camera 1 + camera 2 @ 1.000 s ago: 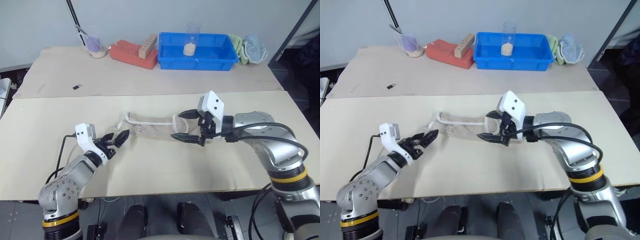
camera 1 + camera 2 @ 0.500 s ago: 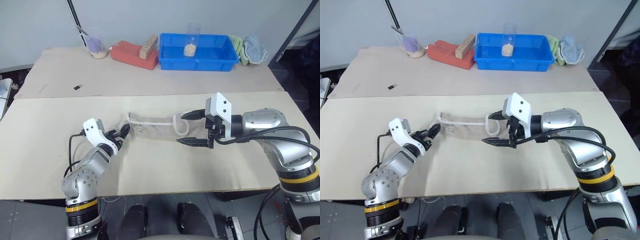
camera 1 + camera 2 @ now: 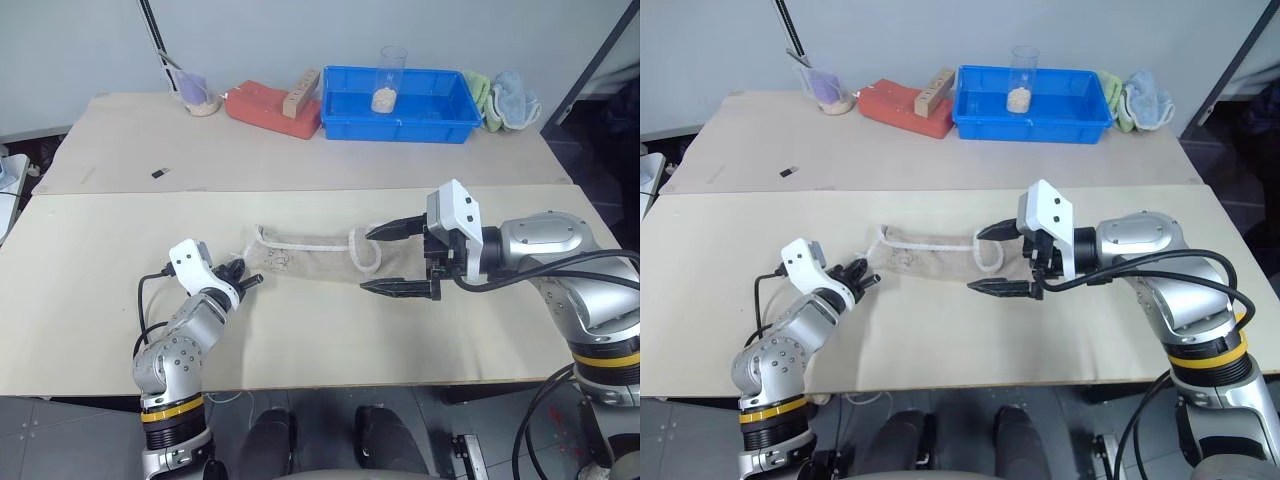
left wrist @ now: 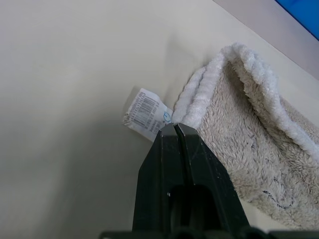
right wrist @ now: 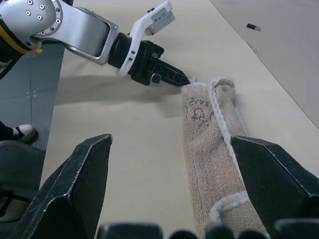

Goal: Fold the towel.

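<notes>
The beige towel lies on the near table as a long narrow strip with white edging. Its left corner shows close up in the left wrist view, with a small printed label beside it. My left gripper is shut, its tips pinching the white edging at that corner. Seen from the right wrist, that left gripper meets the corner of the towel. My right gripper hovers open well above the strip's right end, fingers wide apart and holding nothing.
On the far table stand a blue bin with a glass of grains, a red block under a wooden piece, a cup, and green and light-blue cloths. A small dark object lies at far left.
My left gripper reached forward to the towel's left corner and closed on its edging. My right gripper, still open, drew back a little to the right, still over the towel's end.
</notes>
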